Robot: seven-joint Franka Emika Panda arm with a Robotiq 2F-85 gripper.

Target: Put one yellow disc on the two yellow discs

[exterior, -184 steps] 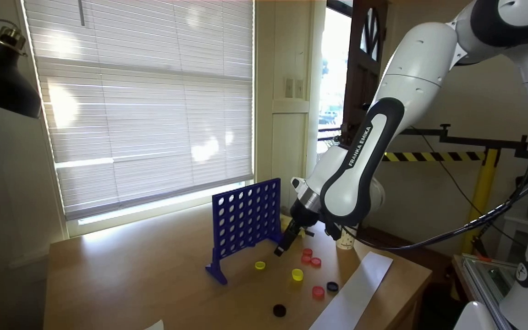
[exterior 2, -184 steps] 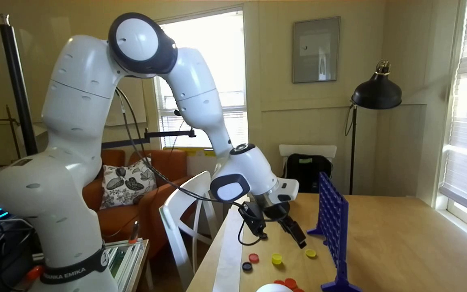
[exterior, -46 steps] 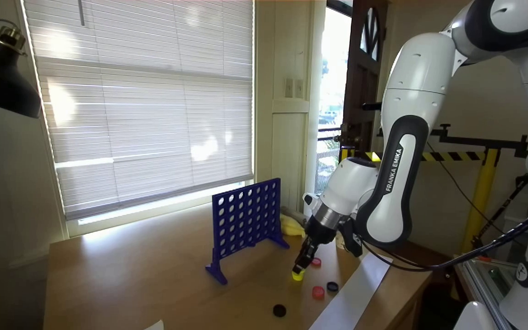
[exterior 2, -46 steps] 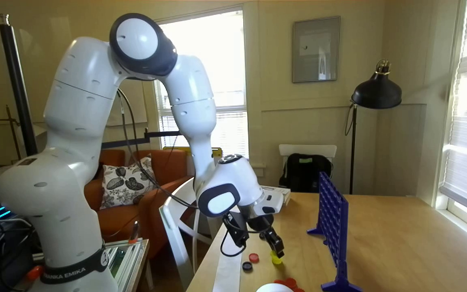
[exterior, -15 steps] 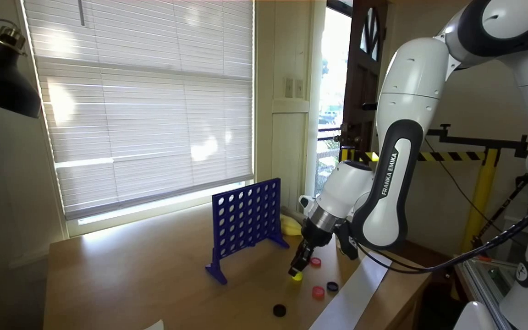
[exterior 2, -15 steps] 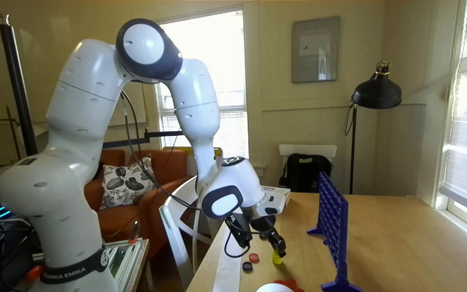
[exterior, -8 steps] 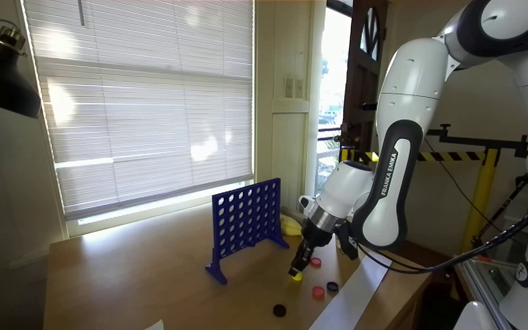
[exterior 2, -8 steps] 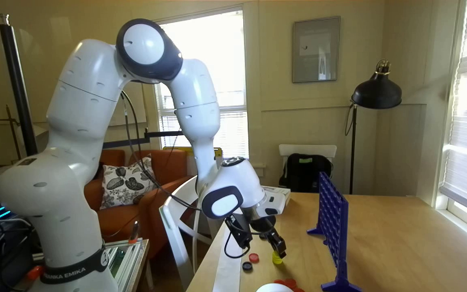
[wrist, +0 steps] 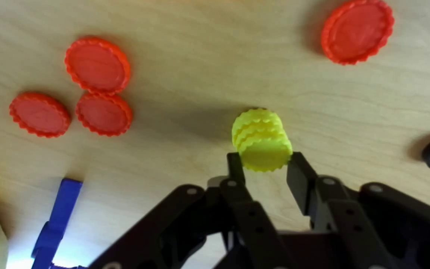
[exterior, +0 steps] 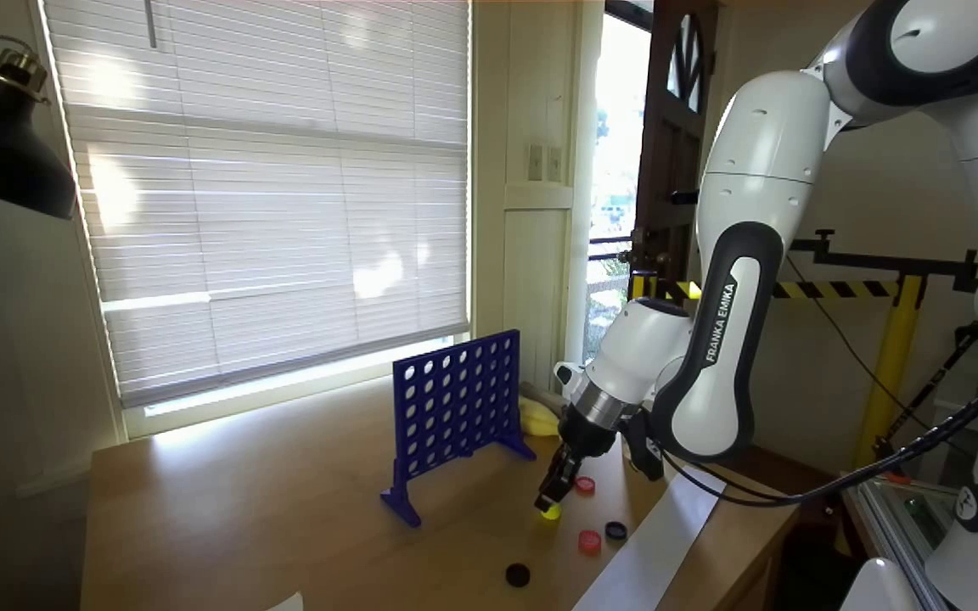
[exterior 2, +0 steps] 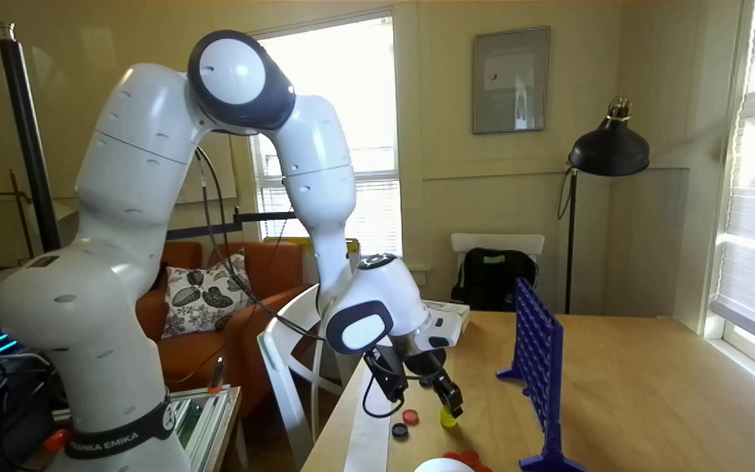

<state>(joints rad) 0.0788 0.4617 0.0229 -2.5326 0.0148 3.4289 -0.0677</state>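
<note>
In the wrist view the one yellow disc (wrist: 266,155) sits between the two fingertips of my gripper (wrist: 265,157), which touch its ridged rim from both sides. Directly under it are the two yellow discs (wrist: 256,121), stacked on the table, their edges stepping away behind the held one. The upper disc appears to rest on or very close to the pair; a gap cannot be made out. In both exterior views my gripper (exterior: 545,502) tilts down onto the yellow stack (exterior 2: 448,418), with the fingertips covering its top.
Three red discs (wrist: 97,65) lie clustered together, with a separate red disc (exterior: 589,541) and a black disc (exterior: 518,575) on the table. A blue grid (exterior: 455,403) stands upright on its feet. A white strip (exterior: 654,543) runs along one edge.
Twelve seconds ago one yellow disc lay apart near the blue grid, with the gripper above it. It is now in the gripper at the stack. Over the last second nothing visibly moved.
</note>
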